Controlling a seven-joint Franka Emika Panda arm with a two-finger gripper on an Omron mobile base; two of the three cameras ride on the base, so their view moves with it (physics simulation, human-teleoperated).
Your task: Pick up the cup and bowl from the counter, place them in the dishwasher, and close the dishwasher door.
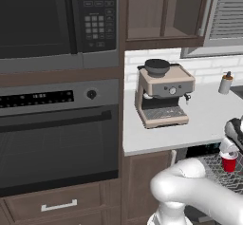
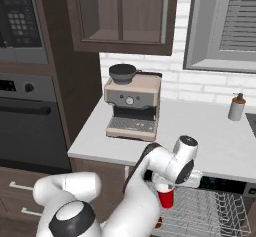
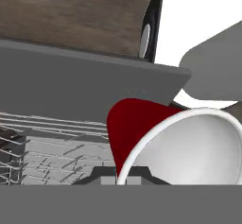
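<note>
The gripper (image 2: 167, 186) is clamped on the small tapered red cup (image 2: 165, 198), white inside, holding it just above the dishwasher's grey wire rack (image 2: 210, 211), below the edge of the smooth pale surface (image 2: 220, 141), where a boxy beige coffee machine (image 2: 132, 106) stands behind.

Smooth red cup (image 2: 165, 198), grey wire dishwasher (image 2: 210, 211) rack, matt pale counter (image 2: 220, 143).

You have open counter (image 2: 210, 136) between the coffee machine (image 2: 132, 106) at ten o'clock and the pump bottle (image 2: 236, 107) at two o'clock. Below its front edge, the dishwasher (image 2: 210, 213) rack lies open from above; the counter lip overhangs its back, and the cup (image 2: 165, 198) hangs at its left side.
</note>
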